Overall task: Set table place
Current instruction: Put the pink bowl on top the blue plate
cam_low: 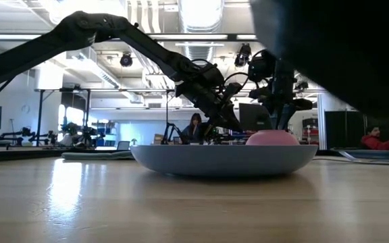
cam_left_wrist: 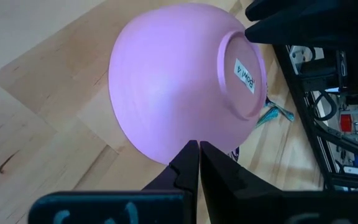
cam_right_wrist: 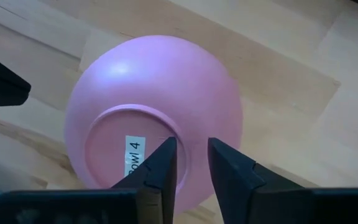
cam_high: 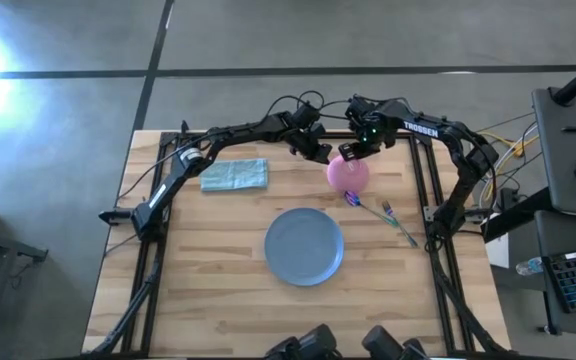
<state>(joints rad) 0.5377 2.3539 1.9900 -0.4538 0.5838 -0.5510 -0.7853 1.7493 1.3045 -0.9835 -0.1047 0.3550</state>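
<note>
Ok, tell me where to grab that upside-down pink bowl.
Grip the pink bowl by its raised foot ring, coming from above: it lies mouth-down on the table, so the rim is probably unreachable and the dome looks slippery. The right gripper hovers there.

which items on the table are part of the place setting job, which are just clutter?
Job:
- blue plate, centre
- pink bowl, upside down, both pincers at it
- purple-headed spoon
- green fork
- teal cloth, near left arm
- left pincer, shut
- right pincer, slightly open

Clutter:
- none

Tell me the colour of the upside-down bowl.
Pink bowl; the left wrist view shows it best.
</note>
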